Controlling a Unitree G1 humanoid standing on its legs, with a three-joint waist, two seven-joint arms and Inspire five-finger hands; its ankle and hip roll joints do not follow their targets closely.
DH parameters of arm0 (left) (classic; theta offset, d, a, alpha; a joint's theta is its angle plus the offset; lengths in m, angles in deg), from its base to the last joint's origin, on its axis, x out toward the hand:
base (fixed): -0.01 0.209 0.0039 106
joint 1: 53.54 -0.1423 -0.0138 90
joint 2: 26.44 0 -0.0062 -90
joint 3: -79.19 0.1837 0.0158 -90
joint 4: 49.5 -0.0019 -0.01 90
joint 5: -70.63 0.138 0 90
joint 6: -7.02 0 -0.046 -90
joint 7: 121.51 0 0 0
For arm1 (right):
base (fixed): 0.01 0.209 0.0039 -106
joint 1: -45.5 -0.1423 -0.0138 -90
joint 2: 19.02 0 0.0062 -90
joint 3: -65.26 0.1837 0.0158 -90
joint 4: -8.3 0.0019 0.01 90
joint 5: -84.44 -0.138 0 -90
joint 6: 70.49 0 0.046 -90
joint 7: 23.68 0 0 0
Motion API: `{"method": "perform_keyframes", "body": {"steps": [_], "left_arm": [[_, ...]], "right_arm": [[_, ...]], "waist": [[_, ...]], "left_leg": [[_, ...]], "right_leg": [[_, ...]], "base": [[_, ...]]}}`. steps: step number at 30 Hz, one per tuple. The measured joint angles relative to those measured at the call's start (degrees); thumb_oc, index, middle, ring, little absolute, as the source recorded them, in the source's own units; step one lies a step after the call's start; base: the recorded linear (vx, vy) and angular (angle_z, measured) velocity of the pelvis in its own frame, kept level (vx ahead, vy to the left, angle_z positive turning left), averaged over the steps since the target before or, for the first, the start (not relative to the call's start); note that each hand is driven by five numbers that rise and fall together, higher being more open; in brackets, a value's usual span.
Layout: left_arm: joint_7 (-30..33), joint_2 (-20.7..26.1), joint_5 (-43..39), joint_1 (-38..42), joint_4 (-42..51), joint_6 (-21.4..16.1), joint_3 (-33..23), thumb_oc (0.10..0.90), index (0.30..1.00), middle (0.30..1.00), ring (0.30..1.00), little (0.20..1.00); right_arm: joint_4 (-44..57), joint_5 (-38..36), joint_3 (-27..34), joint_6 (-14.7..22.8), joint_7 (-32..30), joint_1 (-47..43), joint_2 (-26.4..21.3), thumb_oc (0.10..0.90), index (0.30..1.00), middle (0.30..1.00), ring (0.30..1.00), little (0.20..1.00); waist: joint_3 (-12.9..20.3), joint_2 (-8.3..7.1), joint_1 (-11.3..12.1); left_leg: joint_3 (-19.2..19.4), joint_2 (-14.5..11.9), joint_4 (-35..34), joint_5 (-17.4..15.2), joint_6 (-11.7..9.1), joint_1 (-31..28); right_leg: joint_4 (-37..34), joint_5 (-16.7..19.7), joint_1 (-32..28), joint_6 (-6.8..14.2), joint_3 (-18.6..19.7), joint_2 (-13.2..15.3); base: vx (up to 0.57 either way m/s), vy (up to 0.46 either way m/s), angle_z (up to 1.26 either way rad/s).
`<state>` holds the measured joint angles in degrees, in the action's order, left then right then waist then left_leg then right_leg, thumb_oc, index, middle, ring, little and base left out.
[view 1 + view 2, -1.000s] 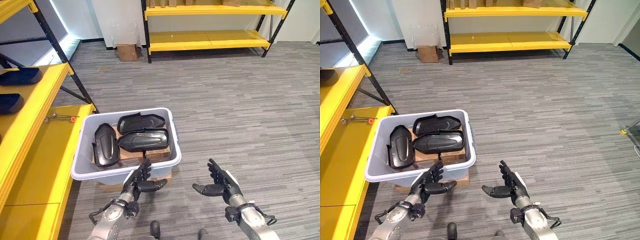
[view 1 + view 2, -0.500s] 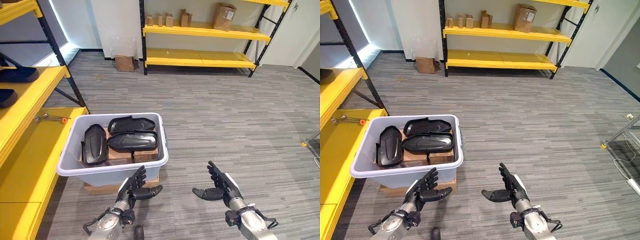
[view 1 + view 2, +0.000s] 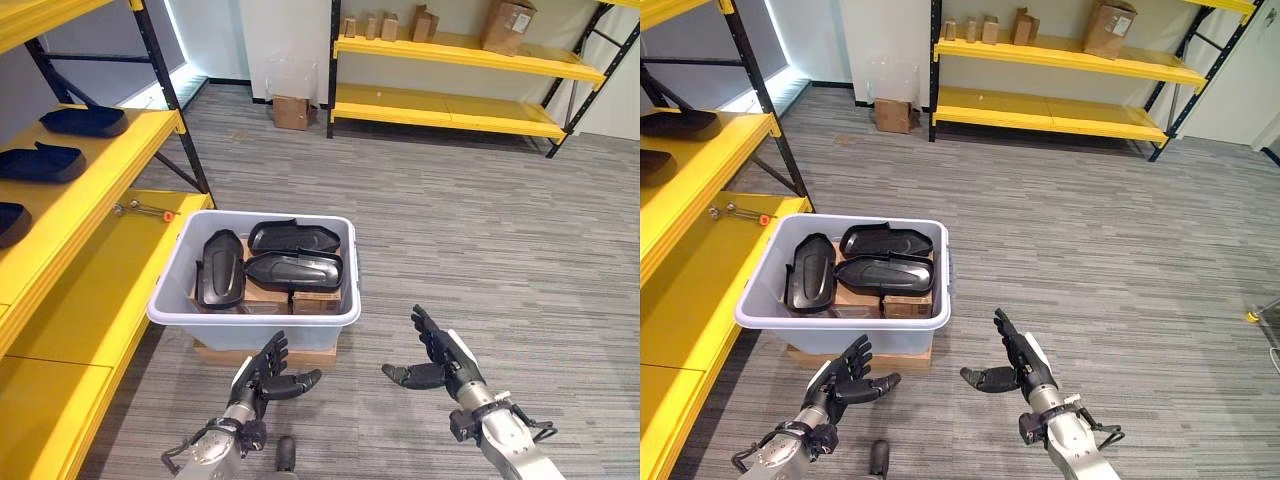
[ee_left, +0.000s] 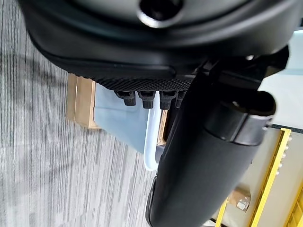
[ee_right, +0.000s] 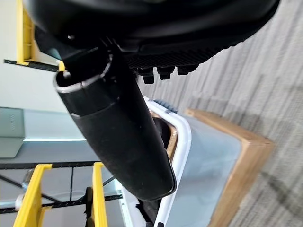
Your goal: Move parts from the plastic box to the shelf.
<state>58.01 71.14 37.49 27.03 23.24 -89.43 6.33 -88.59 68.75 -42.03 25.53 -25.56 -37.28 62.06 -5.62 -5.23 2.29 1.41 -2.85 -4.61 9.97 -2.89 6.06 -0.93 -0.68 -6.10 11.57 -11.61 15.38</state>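
A grey plastic box [image 3: 200,318] sits on the carpeted floor [image 3: 480,230] atop a low wooden base [image 3: 215,353], just beside the yellow shelf [image 3: 90,300] on the left. Inside it lie three black moulded parts [image 3: 295,270] resting on cardboard boxes [image 3: 315,301]. More black parts [image 3: 40,162] lie on the shelf's upper level. Near the box, the left hand [image 3: 268,373] hovers with fingers [image 3: 272,350] spread, holding nothing; the right hand [image 3: 440,362] hangs well apart, palm inward, fingers relaxed. A second yellow rack [image 3: 450,100] with cartons stands by the far wall.

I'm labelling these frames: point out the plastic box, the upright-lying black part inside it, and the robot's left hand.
plastic box [image 3: 250,330], left eye view, near wall.
black part [image 3: 220,268], left eye view, its middle.
left hand [image 3: 266,375], left eye view, palm.
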Motion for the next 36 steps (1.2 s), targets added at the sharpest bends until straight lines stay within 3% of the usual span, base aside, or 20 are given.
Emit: {"method": "perform_keyframes", "body": {"steps": [5,7,8,9,11,13,14,15,17,18,19,20,21,23,26,27,28,29,30,36], "left_arm": [[0.0,0.6,0.0,2.8,0.2,-0.2,0.1,0.9,1.0,1.0,1.0,1.0],[-0.1,0.6,0.0,2.1,4.2,-0.3,-0.8,0.9,1.0,1.0,1.0,1.0],[0.1,2.3,-0.3,2.3,7.1,-0.7,-2.2,0.9,1.0,1.0,1.0,1.0],[-0.1,3.7,-0.3,1.4,10.1,-1.4,-3.6,0.9,1.0,1.0,1.0,1.0],[0.2,4.8,-0.4,1.0,10.4,-1.5,-6.5,0.9,1.0,1.0,1.0,1.0],[0.2,4.2,-0.4,1.0,11.2,-1.6,-7.4,0.9,1.0,1.0,1.0,1.0],[0.1,4.6,-0.4,1.2,11.2,-1.8,-7.8,0.9,1.0,1.0,1.0,1.0],[0.0,5.3,-0.4,1.2,12.0,-2.4,-8.6,0.9,1.0,1.0,1.0,1.0],[0.4,3.8,-0.5,1.1,11.7,-2.3,-8.8,0.9,1.0,1.0,1.0,1.0],[0.3,2.1,-0.5,2.1,10.8,-2.6,-9.5,0.9,1.0,1.0,1.0,1.0],[0.4,1.3,-0.5,2.3,10.4,-2.7,-10.7,0.9,1.0,1.0,1.0,1.0],[0.4,1.8,-0.5,3.0,10.5,-2.9,-11.1,0.9,1.0,1.0,1.0,1.0],[0.1,2.2,-0.4,4.2,10.4,-3.0,-11.0,0.9,1.0,1.0,1.0,1.0],[1.0,0.3,-0.5,3.8,10.5,-2.9,-11.2,0.9,1.0,1.0,1.0,1.0],[1.1,-1.9,-0.5,3.6,11.8,-4.0,-10.7,0.9,1.0,1.0,1.0,1.0],[1.0,-1.3,-0.5,2.7,13.0,-4.1,-10.9,0.9,1.0,1.0,1.0,1.0],[1.0,-1.2,-0.5,2.2,14.6,-4.9,-11.2,0.9,1.0,1.0,1.0,1.0],[0.7,0.2,-0.5,1.3,16.5,-5.1,-10.8,0.9,1.0,1.0,1.0,1.0],[0.4,-0.4,-0.6,2.1,15.4,-4.7,-10.8,0.9,1.0,1.0,1.0,1.0],[0.3,0.3,-2.6,2.4,15.9,-4.9,-12.1,0.9,1.0,1.0,1.0,1.0]], "right_arm": [[0.9,0.1,0.1,-0.1,0.0,-0.5,0.0,0.9,1.0,1.0,1.0,1.0],[5.4,1.5,0.5,-0.1,-0.2,0.5,-3.0,0.9,1.0,1.0,1.0,1.0],[6.8,1.7,0.8,-0.2,0.1,0.5,-1.9,0.9,1.0,1.0,1.0,1.0],[10.2,2.2,1.3,0.5,0.4,1.4,-2.8,0.9,1.0,1.0,1.0,1.0],[11.0,2.2,0.8,0.8,0.8,1.1,0.0,0.9,1.0,1.0,1.0,1.0],[11.4,2.2,0.8,1.4,1.2,1.0,-1.0,0.9,1.0,1.0,1.0,1.0],[11.5,2.2,0.8,1.4,1.3,0.7,-0.8,0.9,1.0,1.0,1.0,1.0],[12.6,2.2,0.9,1.9,1.5,0.7,-1.8,0.9,1.0,1.0,1.0,1.0],[12.1,2.2,0.9,1.5,1.4,0.6,-2.1,0.9,1.0,1.0,1.0,1.0],[11.7,2.2,0.7,1.4,1.3,-0.6,-2.2,0.9,1.0,1.0,1.0,1.0],[11.4,2.2,-0.1,1.3,1.4,-1.9,-2.2,0.9,1.0,1.0,1.0,1.0],[12.0,2.3,0.1,2.0,1.5,-2.4,-1.9,0.9,1.0,1.0,1.0,1.0],[12.9,2.8,1.1,2.3,1.4,-2.3,-2.3,0.9,1.0,1.0,1.0,1.0],[13.5,3.9,1.8,2.1,1.5,-2.4,-2.4,0.9,1.0,1.0,1.0,1.0],[13.7,4.3,4.8,2.4,1.5,-3.7,-2.4,0.9,1.0,1.0,1.0,1.0],[14.0,4.3,4.9,2.4,1.5,-3.8,-2.0,0.9,1.0,1.0,1.0,1.0],[13.7,4.3,5.1,2.4,1.6,-4.7,-2.1,0.9,1.0,1.0,1.0,1.0],[13.5,4.3,5.7,2.5,1.5,-5.9,-1.9,0.9,1.0,1.0,1.0,1.0],[12.8,4.3,5.9,2.5,1.6,-5.9,-1.9,0.9,1.0,1.0,1.0,1.0],[18.2,4.3,5.9,4.0,2.6,-4.8,-1.8,0.9,1.0,1.0,1.0,1.0]], "waist": [[-0.7,0.51,0.6],[-1.7,4.29,-0.4],[-2.1,2.61,-0.2],[-3.1,4.13,-0.3],[-4.1,2.67,0.5],[-4.3,5.1,1.0],[-4.9,3.92,0.6],[-5.7,2.65,0.6],[-6.0,3.21,0.0],[-6.8,3.6,-0.4],[-7.7,2.12,-0.8],[-8.5,0.01,-2.2],[-9.1,0.18,-3.9],[-9.2,0.42,-2.3],[-9.3,5.15,-2.0],[-9.5,2.8,-1.6],[-10.2,0.24,-0.2],[-9.7,1.22,-0.8],[-10.1,0.63,-0.8],[-8.0,0.97,-2.4]], "left_leg": [[-0.2,5.1,7.9,-3.8,5.1,4.1],[-0.1,7.1,12.9,-8.4,7.1,6.0],[1.7,9.6,12.8,-9.5,7.1,5.7],[2.2,8.9,18.2,-13.7,11.3,5.0],[3.9,11.2,14.7,-11.8,14.2,1.0],[4.1,10.6,8.2,-10.6,10.3,-1.4],[5.5,11.1,11.4,-13.6,8.8,0.1],[4.4,10.7,19.8,-16.7,14.1,1.8],[3.4,11.2,17.3,-15.7,13.3,0.6],[4.4,10.6,13.5,-15.2,4.3,-1.0],[7.9,9.6,17.4,-21.1,-3.8,0.0],[7.3,9.0,23.9,-23.5,7.8,2.6],[6.7,8.1,24.7,-21.4,11.1,2.6],[7.4,9.9,16.5,-17.4,11.1,-3.5],[5.8,10.0,12.0,-15.2,8.1,-6.0],[4.8,12.5,16.2,-14.2,5.0,-4.5],[2.3,13.7,23.8,-16.7,8.2,-1.2],[-1.4,5.6,19.4,-18.8,7.7,-0.6],[1.1,5.6,15.6,-16.3,5.7,-3.5],[2.8,5.4,7.0,-13.9,5.4,-10.3]], "right_leg": [[13.0,-0.7,5.4,-1.7,0.6,5.6],[25.2,4.0,10.9,-7.2,6.4,7.5],[25.2,9.6,13.5,-8.2,7.3,9.2],[30.3,9.5,15.3,-5.5,9.5,9.2],[33.9,10.5,17.7,-3.7,10.5,9.5],[31.6,5.8,19.4,-4.4,9.7,1.2],[27.2,3.4,19.8,-5.2,8.7,0.9],[24.6,1.2,20.8,-2.5,8.4,2.6],[16.3,1.6,21.5,-2.7,5.5,1.5],[7.0,5.5,21.9,-4.6,0.9,-2.1],[3.5,6.9,21.9,-5.1,0.0,-1.9],[1.2,8.5,21.2,-2.8,0.8,0.4],[2.0,10.7,21.0,0.4,1.4,1.8],[4.6,10.3,19.8,-2.9,3.0,-1.0],[4.9,10.9,16.9,-9.5,2.8,-9.5],[4.3,12.5,15.5,-14.3,2.1,-8.7],[2.7,11.4,13.8,-12.1,3.5,-5.8],[3.0,10.3,14.0,-9.5,2.6,-7.1],[4.2,8.8,13.5,-7.4,2.8,-6.4],[-1.7,12.3,9.3,-7.2,3.1,-5.3]], "base": [[0.05,0.286,0.35],[0.08,0.322,0.55],[0.08,0.368,0.3],[0.07,0.353,0.31],[0.1,0.305,-0.04],[0.11,0.068,-0.19],[0.09,-0.035,-0.18],[0.1,-0.058,-0.27],[0.14,-0.099,-0.18],[0.16,-0.147,-0.09],[0.1,-0.104,0.17],[0.11,-0.113,0.71],[0.13,-0.119,0.72],[0.13,-0.131,0.22],[0.15,-0.162,0.25],[0.13,-0.171,0.12],[0.11,-0.145,0.05],[0.14,-0.186,-0.02],[0.09,-0.126,0.04],[0.08,-0.14,-0.18]]}}
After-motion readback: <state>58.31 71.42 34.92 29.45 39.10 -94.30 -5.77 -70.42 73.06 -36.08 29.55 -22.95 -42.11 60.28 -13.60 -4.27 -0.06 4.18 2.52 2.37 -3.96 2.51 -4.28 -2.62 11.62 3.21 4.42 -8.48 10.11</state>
